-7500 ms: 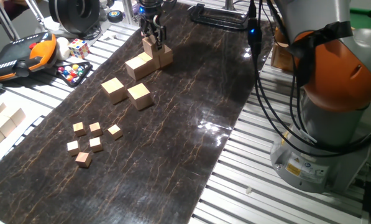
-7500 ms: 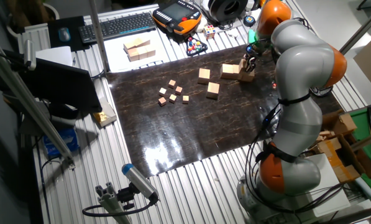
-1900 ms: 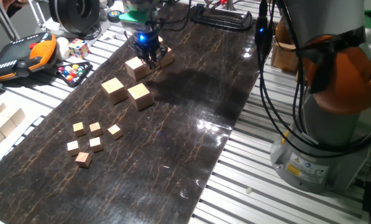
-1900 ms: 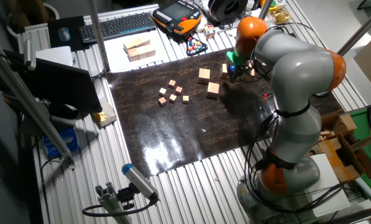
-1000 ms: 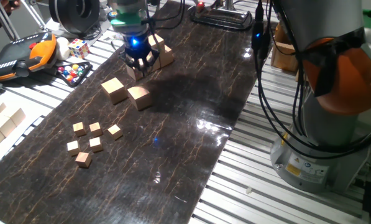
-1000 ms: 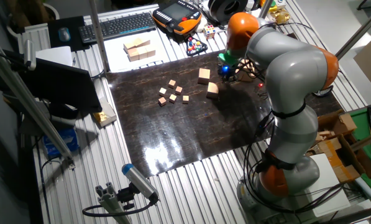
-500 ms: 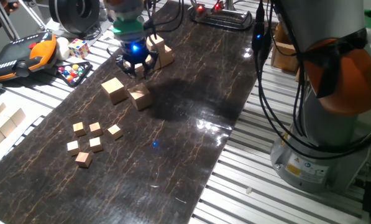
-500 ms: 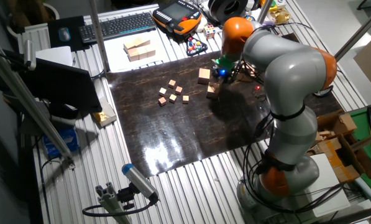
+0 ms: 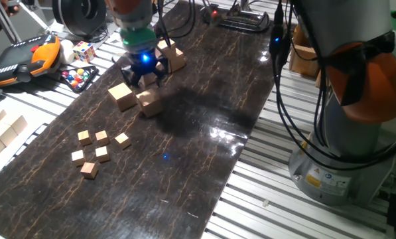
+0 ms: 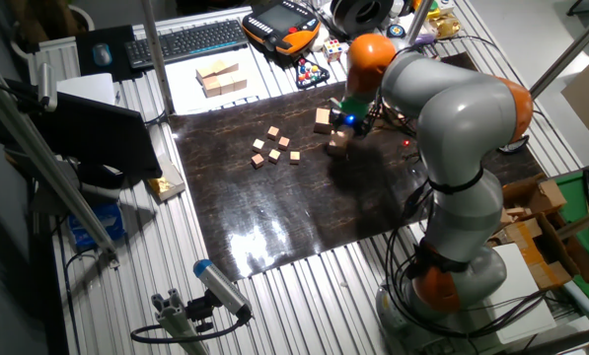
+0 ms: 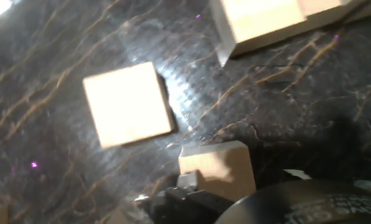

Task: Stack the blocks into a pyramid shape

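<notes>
Two loose blocks (image 9: 123, 97) (image 9: 148, 103) right under gripper (image 9: 144, 78), claw open, small cubes (image 9: 95, 152) well apart.

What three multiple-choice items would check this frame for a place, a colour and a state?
1. Where is the puzzle cube?
A. On the mat among the small cubes
B. Off the mat, by the orange controller
C. On top of a large block

2. What colour is the light on the claw?
A. Blue
B. Red
C. Yellow

3. How do the two large blocks nearest the small cubes lie?
A. One stacked on the other
B. Both raised off the mat
C. Side by side on the mat

Answers: B, since it sits on the metal rails near the controller; A, since the light glows blue; C, since each rests directly on the mat.
</notes>
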Available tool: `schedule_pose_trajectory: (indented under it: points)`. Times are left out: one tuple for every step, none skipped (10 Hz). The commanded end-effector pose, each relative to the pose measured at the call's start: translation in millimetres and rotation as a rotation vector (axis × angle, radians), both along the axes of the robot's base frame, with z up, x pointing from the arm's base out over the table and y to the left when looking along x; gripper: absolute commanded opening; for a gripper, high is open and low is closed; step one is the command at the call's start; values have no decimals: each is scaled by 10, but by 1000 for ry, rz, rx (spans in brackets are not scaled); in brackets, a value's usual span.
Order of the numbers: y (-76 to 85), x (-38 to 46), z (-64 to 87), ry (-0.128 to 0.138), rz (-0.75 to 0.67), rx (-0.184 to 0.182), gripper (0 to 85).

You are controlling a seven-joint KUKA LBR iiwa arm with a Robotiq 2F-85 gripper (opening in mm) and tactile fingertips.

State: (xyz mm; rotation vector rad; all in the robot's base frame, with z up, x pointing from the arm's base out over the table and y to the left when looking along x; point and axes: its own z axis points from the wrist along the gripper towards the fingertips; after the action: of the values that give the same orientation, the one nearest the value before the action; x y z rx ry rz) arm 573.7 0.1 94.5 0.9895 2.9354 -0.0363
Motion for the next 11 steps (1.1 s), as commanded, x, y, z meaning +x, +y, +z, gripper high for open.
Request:
schedule_pose_trajectory:
  points:
    - [10, 6, -18, 4, 130, 0, 850]
    - [23, 19, -53, 6, 145, -2, 850]
    - [44, 22, -92, 3, 148, -3, 850]
    - [70, 16, -133, -5, 145, -2, 850]
    - [87, 13, -168, -6, 145, -3, 850]
    - [95, 9, -193, -6, 147, -6, 850]
    - [101, 13, -215, -7, 142, -6, 850]
    - [105, 22, -239, -8, 133, -6, 850]
    - [108, 29, -265, -12, 130, -6, 850]
    - [115, 33, -297, -16, 130, -6, 850]
    - [121, 34, -321, -19, 129, -6, 850]
